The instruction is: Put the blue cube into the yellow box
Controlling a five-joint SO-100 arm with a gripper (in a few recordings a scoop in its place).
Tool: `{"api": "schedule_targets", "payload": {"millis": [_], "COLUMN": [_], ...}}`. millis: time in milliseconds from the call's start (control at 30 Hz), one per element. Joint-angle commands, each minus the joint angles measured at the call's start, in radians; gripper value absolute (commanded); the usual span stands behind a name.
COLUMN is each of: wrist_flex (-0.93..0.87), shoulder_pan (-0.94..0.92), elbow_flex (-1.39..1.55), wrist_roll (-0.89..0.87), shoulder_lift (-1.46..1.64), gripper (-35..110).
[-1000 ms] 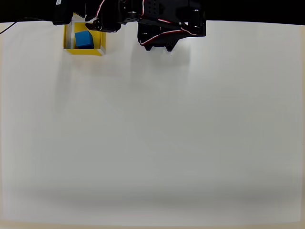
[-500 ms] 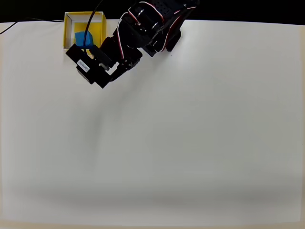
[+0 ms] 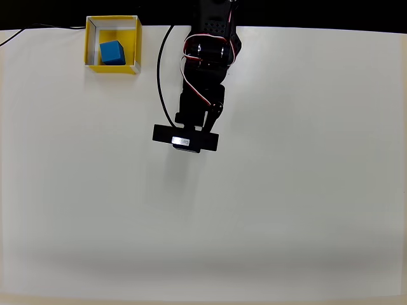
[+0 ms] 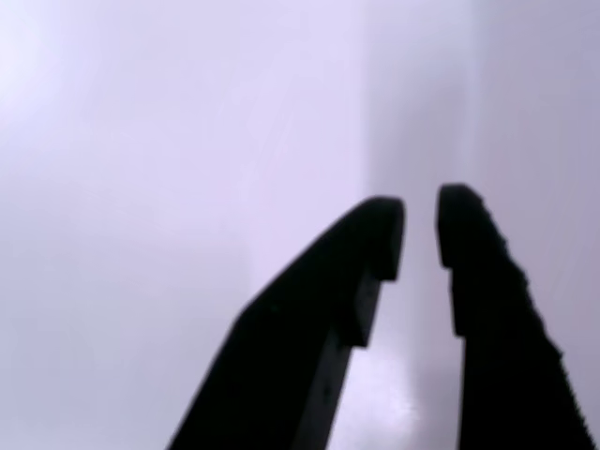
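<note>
In the overhead view the blue cube (image 3: 112, 52) lies inside the yellow box (image 3: 134, 43) at the table's far left corner, resting on the box floor. My black arm reaches from the far edge toward the table's middle, and the gripper (image 3: 186, 146) hangs over bare white table, well to the right of and nearer than the box. In the wrist view the gripper (image 4: 420, 230) has its two black fingers (image 4: 469, 281) drawn together with only a thin slit between the tips. Nothing is held between them.
The white table (image 3: 267, 210) stretches wide and bare in front of and beside the arm. A black cable (image 3: 162, 76) loops from the far edge to the wrist. The arm's base (image 3: 213, 25) sits at the far edge.
The arm has swung away from the yellow box to the right and reached out over the table's middle. The blue cube has stayed in the box.
</note>
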State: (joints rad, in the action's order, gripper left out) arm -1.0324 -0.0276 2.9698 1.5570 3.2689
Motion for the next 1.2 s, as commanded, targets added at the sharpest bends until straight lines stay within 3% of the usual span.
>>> {"api": "schedule_targets", "payload": {"millis": [0, 200, 533, 1167], "wrist_flex": [0.044, 0.021, -0.327, -0.325], "shoulder_pan": [0.037, 0.072, 0.071, 0.012], "elbow_flex": [0.077, 0.175, 0.175, 0.176], "wrist_roll": [0.005, -0.006, 0.080, 0.054], "shoulder_lift": [0.069, 0.075, 0.075, 0.074], "gripper": [0, 0, 0, 0]}}
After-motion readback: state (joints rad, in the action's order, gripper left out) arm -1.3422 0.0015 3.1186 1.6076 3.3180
